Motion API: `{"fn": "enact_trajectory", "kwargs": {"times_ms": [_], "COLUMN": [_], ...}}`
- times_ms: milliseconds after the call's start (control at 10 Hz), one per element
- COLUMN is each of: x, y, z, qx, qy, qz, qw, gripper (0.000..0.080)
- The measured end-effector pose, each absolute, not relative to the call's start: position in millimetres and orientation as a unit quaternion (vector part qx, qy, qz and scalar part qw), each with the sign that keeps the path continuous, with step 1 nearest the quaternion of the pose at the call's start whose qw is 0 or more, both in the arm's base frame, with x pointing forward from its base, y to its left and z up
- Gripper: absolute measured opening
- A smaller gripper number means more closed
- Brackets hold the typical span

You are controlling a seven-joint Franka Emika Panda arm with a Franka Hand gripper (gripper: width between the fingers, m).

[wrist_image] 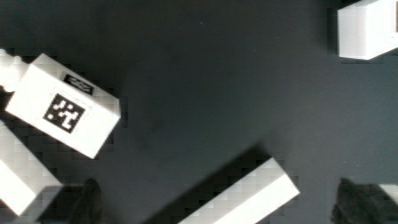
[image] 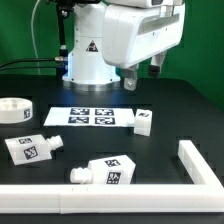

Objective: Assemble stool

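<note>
**A:** How far along?

**B:** Barely begun, by the look of it. No joint made anywhere. Starting from the exterior view's left: seat [image: 12,110] flat on the table [image: 180,110], far off to that side of the gripper [image: 142,74] and well below the fingers. No leg in any socket, as far as can be told.

**A:** And the legs?

**B:** Three in sight, all loose. First leg [image: 32,148] on its side near the seat, likewise well to the exterior view's left of the fingers. Next the marker board [image: 92,117], no part of the job, below the fingers and a little to their left. Second leg [image: 105,172] lying down too, farthest beneath the fingers, near the front rail. Short leg [image: 145,121] almost straight under the fingers, nearest of all, yet well apart from them.

**A:** Fingers?

**B:** Spread wide, gripping nothing. Visible in the wrist view as dark fingertips [wrist_image: 375,200] far apart, with loose white parts far beneath and none between the pads.

**A:** So what remains?

**B:** Probably everything: fetching each leg, carrying it to the seat, pressing it home.

**A:** Surface? Room?

**B:** Matte black tabletop, plain and uncluttered apart from the parts. White border rail [image: 195,165] along the near edge and up the exterior view's right, beyond the fingers on that side. Robot base [image: 85,55] behind the fingers, green backdrop [image: 205,40] past that.
</note>
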State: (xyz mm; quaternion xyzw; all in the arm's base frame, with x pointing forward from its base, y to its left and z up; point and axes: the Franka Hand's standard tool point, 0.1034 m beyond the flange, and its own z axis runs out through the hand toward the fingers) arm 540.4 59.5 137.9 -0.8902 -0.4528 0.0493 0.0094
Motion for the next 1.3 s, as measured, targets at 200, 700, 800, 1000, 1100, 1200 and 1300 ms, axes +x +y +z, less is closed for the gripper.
{"fn": "enact_trajectory", "kwargs": {"times_ms": [200, 700, 800, 1000, 1100, 1200, 1300], "x": [555.2, 557.9, 558.7, 548.8, 540.1, 541.0, 540.8], "y": [43.7, 36.2, 27.5, 0.2, -14.5, -16.7, -15.7], "z": [123.5, 120.8, 118.1, 111.1, 108.9, 109.6, 109.0], "qx": [-0.893, -0.882, -0.879, -0.879, -0.879, -0.879, -0.878], "qy": [-0.448, -0.469, -0.475, -0.476, -0.475, -0.475, -0.476], "qz": [0.046, 0.046, 0.045, 0.042, 0.048, 0.047, 0.048], "qw": [0.004, 0.004, 0.003, -0.002, 0.0, -0.001, 0.0], "gripper": [0.0649, 0.0649, 0.0649, 0.0649, 0.0649, 0.0649, 0.0649]}}
